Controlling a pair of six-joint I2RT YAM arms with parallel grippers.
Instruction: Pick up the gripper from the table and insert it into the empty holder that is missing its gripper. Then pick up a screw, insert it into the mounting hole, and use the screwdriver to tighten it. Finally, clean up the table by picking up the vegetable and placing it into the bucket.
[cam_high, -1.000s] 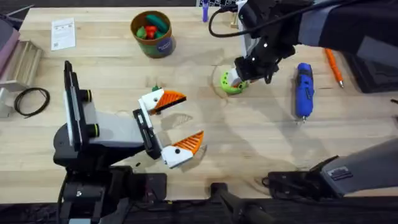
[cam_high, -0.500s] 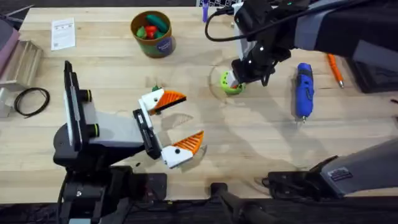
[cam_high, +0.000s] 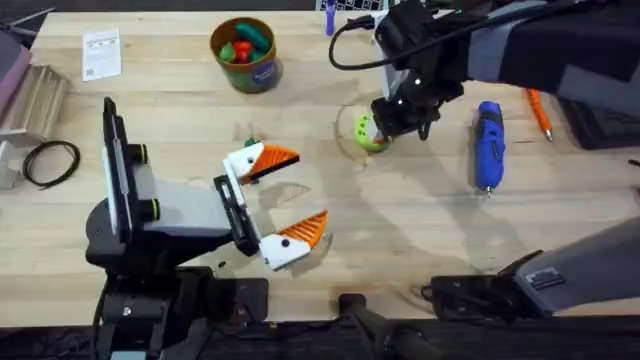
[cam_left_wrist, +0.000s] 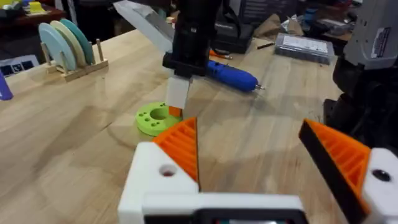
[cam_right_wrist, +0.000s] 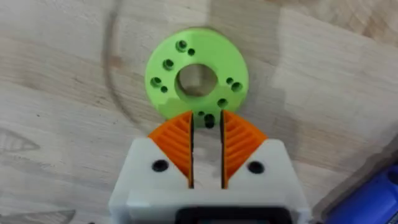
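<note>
The printed card (cam_high: 101, 53) far beyond the left gripper (cam_high: 305, 190) is too small to read, as is the blue label on the bucket (cam_high: 255, 76), which stands to the right of the card. That gripper has stayed spread wide and empty, both fingers orange-tipped, so the fitting looks done. The right gripper (cam_high: 386, 122) has edged back off the green disc (cam_high: 364, 132), baring more of it. Its pads sit almost together, nothing clearly pinched, probably fetching a screw. The screwdriver (cam_high: 488, 140) lies untouched just to its right.
</note>
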